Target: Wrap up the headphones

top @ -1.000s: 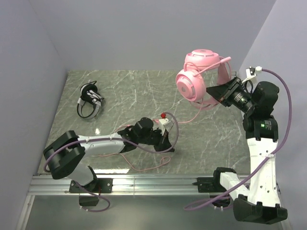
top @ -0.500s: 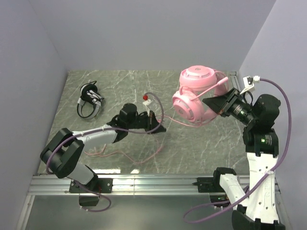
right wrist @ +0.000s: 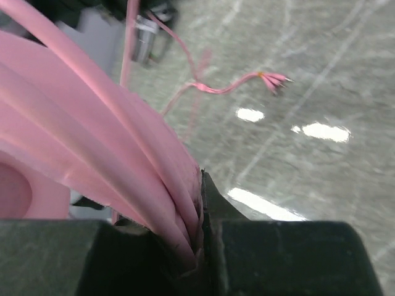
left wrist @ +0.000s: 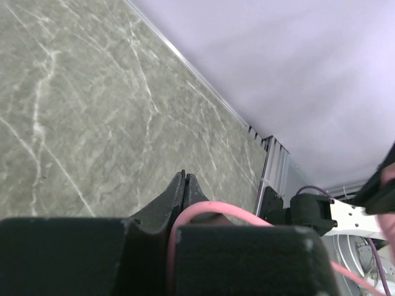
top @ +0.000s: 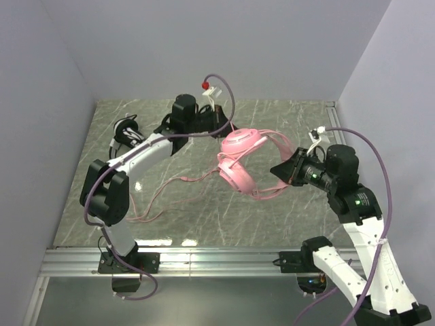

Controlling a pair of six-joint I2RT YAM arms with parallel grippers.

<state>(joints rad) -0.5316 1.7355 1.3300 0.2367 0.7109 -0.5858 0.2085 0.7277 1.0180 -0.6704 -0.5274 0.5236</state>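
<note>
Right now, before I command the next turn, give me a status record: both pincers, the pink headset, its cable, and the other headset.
left pincer: shut on the pink cable, raised over the far side of the table
right pincer: shut on the pink headset, at its band
pink headset: appears lifted off the table, between the two arms
pink cable: slack trails in loops on the table, left of the headset
black-and-white headset: on the table at far left, not gripped
</note>
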